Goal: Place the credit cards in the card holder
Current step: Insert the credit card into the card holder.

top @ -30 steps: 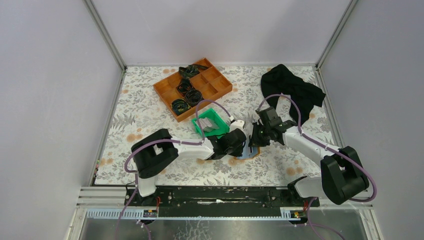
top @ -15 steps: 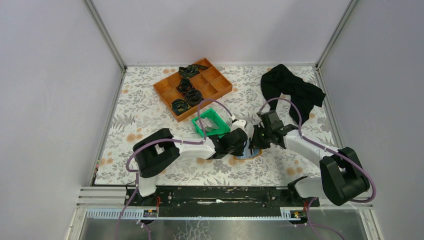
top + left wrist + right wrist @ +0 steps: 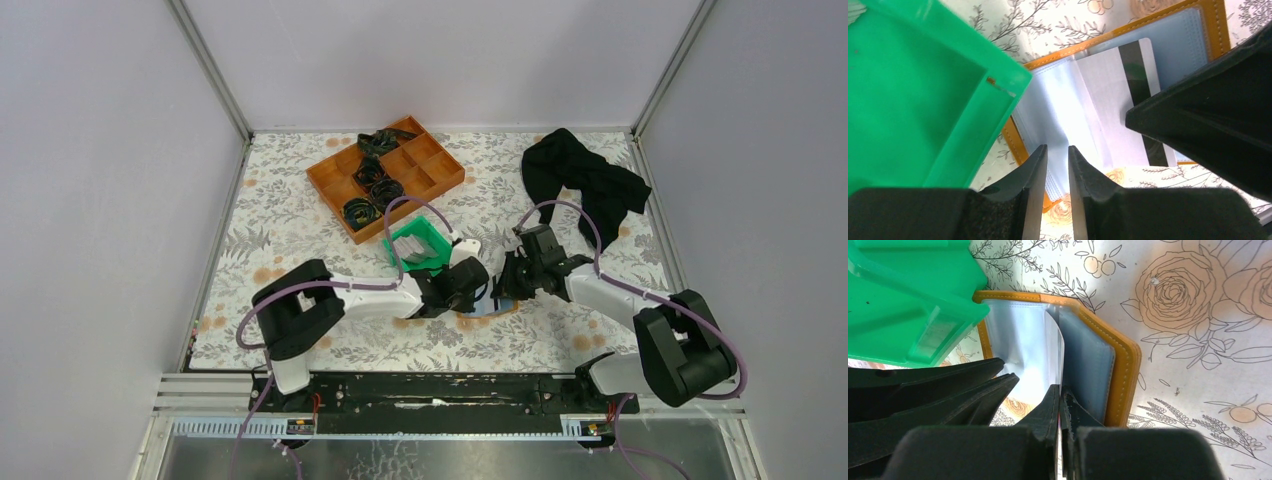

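Note:
The orange-tan card holder (image 3: pixel 492 311) lies open on the floral table, next to the green bin, its pale plastic sleeves (image 3: pixel 1058 100) facing up. My right gripper (image 3: pixel 506 284) is shut on a whitish credit card with a black stripe (image 3: pixel 1128 95). It holds the card edge-on (image 3: pixel 1061 360) between the sleeves of the card holder (image 3: pixel 1124 365). My left gripper (image 3: pixel 478 290) hovers over the holder's left sleeves with its jaws a narrow gap apart (image 3: pixel 1058 155) and nothing between them. More grey cards (image 3: pixel 424 253) stand in the green bin.
The green plastic bin (image 3: pixel 412 240) touches the card holder's far-left corner and fills the left of both wrist views (image 3: pixel 913 100) (image 3: pixel 908 295). An orange compartment tray (image 3: pixel 437 167) with black coils stands behind it. A black cloth (image 3: pixel 585 180) lies at the back right.
The left gripper has shifted a little left over the open card holder. The right gripper still holds the card.

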